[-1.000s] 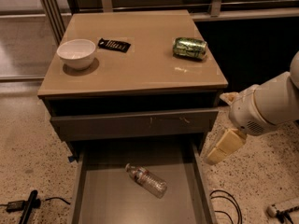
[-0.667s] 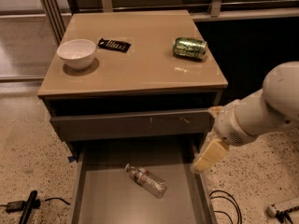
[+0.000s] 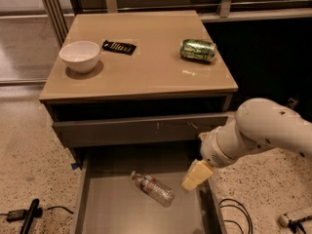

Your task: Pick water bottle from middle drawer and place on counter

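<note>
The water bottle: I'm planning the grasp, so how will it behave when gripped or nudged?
Lying sideways on the flat floor of the middle drawer, the water bottle will probably roll if nudged. Clear and seemingly empty, it is likely light and may dent. The gripper hangs just beside it.

Bottle [image 3: 152, 188] lies slantwise on drawer [image 3: 111, 206] floor; gripper [image 3: 196, 176] hangs at its 3 o'clock, near right wall.

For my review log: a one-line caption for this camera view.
Robot's cream hand hangs over the open taupe-grey middle drawer, right of the clear ribbed water bottle lying inside.
</note>
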{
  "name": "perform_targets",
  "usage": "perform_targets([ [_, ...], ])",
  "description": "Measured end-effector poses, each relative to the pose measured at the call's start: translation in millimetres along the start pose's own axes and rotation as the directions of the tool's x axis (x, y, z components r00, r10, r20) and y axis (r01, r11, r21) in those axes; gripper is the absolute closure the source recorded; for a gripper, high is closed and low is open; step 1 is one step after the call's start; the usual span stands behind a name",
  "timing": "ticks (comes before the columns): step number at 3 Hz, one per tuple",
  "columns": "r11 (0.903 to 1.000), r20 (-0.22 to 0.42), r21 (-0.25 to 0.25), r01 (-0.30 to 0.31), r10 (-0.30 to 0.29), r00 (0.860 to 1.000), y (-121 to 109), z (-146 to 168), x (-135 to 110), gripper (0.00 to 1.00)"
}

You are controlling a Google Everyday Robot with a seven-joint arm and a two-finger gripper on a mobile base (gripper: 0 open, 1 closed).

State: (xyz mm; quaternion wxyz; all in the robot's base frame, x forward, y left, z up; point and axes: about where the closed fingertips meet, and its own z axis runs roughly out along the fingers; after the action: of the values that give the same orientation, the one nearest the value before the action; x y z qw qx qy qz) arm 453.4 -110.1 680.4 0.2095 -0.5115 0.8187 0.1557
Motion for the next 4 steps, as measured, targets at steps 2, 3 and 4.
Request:
perform_targets([
  [2, 0.9936, 0.058, 0.052, -0.100, 0.097, 0.994, 5.2, 66.0, 18.2, 0.00],
  [3, 0.9910, 0.135, 0.088, -0.101, 0.088, 0.987, 11.7, 98.5, 20.2, 0.00],
  [4, 0.9984, 0.146, 0.017, -0.053, 0.050, 0.988, 22.8, 141.4, 21.4, 0.00],
])
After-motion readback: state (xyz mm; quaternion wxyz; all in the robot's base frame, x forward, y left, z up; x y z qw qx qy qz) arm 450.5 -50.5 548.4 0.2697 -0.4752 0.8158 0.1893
